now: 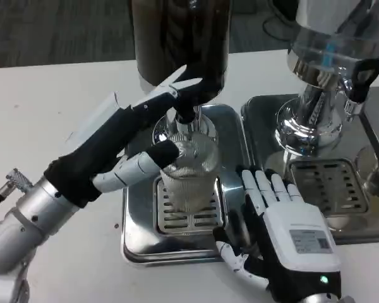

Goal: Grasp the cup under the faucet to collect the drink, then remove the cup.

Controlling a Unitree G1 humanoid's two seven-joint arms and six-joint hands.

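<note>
A clear ribbed cup (191, 172) stands on the grate of the left drip tray (139, 233), right under the faucet (184, 120) of the dark drink dispenser (180, 38). My left hand (136, 142) reaches in from the left; its thumb points at the cup's upper left side, and its upper fingers (170, 91) lie against the dispenser at the faucet's top. My right hand (281, 218) lies flat and open with fingers straight, at the tray's right edge, holding nothing. The cup looks empty.
A second dispenser (316, 113) with a chrome base and a black tap handle (366, 72) stands at the right on its own drip tray (265, 126). White table (44, 107) lies to the left and front.
</note>
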